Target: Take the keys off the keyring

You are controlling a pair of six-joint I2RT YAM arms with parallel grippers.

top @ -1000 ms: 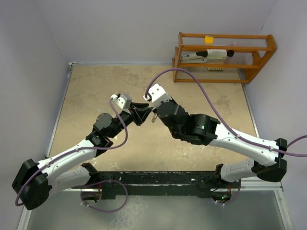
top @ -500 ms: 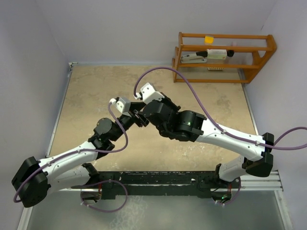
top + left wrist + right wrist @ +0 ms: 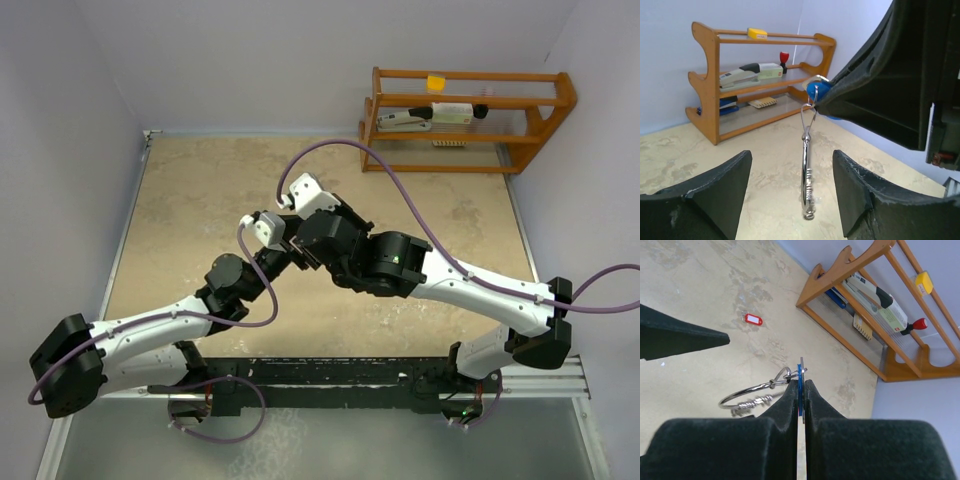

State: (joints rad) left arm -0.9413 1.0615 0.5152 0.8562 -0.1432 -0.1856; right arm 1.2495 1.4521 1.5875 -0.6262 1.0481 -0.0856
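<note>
- Lilac walls enclose a beige stone-patterned tabletop (image 3: 190, 200), seen from the top camera; an orange-brown wooden rack (image 3: 465, 125) stands at its far right. The white-and-black left arm (image 3: 160, 325) and right arm (image 3: 470, 285) meet wrist to wrist above mid-table. Jaws and keys cannot be made out here.
- Left wrist: the left gripper (image 3: 792, 200) is released, its black fingers (image 3: 715, 195) wide apart. A thin round silver wire keyring (image 3: 804, 160) hangs edge-on between them, touching neither. It hangs from a blue plastic-headed key (image 3: 815, 92) pinched in the right gripper (image 3: 832, 97).
- Right wrist: the right gripper is clenched on that key's head, seen edge-on. The keyring juts left, above the tabletop. A small red plastic key head with a white label (image 3: 753, 319) lies flat on the tabletop, well apart.
</note>
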